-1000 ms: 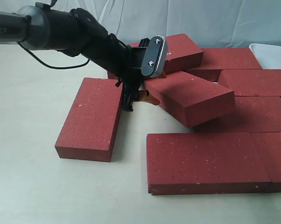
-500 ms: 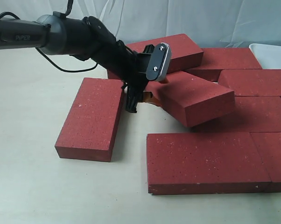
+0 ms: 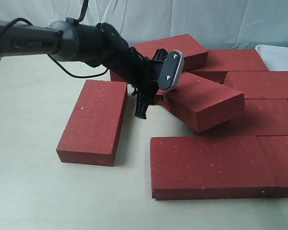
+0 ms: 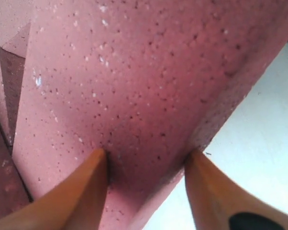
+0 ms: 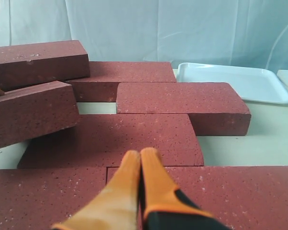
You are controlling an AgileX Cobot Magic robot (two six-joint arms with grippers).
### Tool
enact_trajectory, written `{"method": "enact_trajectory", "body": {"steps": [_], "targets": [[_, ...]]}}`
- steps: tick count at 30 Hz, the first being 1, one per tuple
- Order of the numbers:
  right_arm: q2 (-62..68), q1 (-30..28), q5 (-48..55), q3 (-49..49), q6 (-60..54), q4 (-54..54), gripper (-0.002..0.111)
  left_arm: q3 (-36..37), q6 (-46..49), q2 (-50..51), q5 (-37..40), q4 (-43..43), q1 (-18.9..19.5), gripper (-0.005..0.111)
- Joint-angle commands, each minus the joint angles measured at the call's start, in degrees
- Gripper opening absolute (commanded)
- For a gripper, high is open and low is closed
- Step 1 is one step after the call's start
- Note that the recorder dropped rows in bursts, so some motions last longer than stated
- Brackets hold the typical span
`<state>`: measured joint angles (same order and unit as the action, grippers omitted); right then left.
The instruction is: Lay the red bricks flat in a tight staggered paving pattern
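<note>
Several red bricks lie on the pale table. One red brick [image 3: 206, 103] rests tilted, its right part propped on the flat bricks behind it. My left gripper [image 3: 157, 99] is at that brick's left end. In the left wrist view its orange fingertips [image 4: 98, 160] press on opposite faces of the tilted brick [image 4: 134, 86], so my left gripper [image 4: 146, 155] is closing on it. A single brick [image 3: 94, 120] lies flat at the left. Two bricks [image 3: 211, 165] lie end to end at the front. My right gripper [image 5: 140, 155] hovers shut and empty over flat bricks [image 5: 115, 139].
A white tray [image 3: 280, 55] stands at the back right, also in the right wrist view [image 5: 235, 81]. Another brick [image 3: 175, 48] sits raised at the back behind my left arm. A white cloth hangs behind the table.
My left arm has moved right and its fingers have closed in on the tilted brick's end. That brick has shifted slightly to the right. My right gripper has not changed.
</note>
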<state>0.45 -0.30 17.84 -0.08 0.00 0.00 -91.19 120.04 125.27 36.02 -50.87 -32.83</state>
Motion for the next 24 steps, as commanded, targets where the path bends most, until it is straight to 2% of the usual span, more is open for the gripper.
{"method": "enact_trajectory", "body": {"steps": [1, 2, 5, 9, 15, 19, 22, 24], "targets": [[-0.45, -0.33, -0.45, 0.08, 0.00, -0.30, -0.001, -0.28, 1.97, 0.35, -3.86, -0.05, -0.35, 0.004], [-0.45, -0.33, -0.45, 0.08, 0.00, -0.30, -0.001, -0.28, 1.97, -0.06, -3.86, -0.05, -0.35, 0.000], [-0.45, -0.33, -0.45, 0.08, 0.00, -0.30, -0.001, -0.28, -0.26, -2.18, -2.56, -0.05, -0.35, 0.000], [-0.45, -0.33, -0.45, 0.08, 0.00, -0.30, -0.001, -0.28, -10.52, -6.44, 0.07, 5.79, -0.35, 0.000], [-0.45, -0.33, -0.45, 0.08, 0.00, -0.30, -0.001, -0.28, -32.28, -12.28, 1.41, 18.79, -0.35, 0.000], [-0.45, -0.33, -0.45, 0.08, 0.00, -0.30, -0.001, -0.28, -38.25, -14.90, 2.80, 20.11, -0.35, 0.000], [-0.45, -0.33, -0.45, 0.08, 0.00, -0.30, -0.001, -0.28, -49.70, -16.71, 3.27, 22.24, -0.69, 0.000], [-0.45, -0.33, -0.45, 0.08, 0.00, -0.30, -0.001, -0.28, -53.86, -17.02, 5.24, 25.58, -1.68, 0.000]]}}
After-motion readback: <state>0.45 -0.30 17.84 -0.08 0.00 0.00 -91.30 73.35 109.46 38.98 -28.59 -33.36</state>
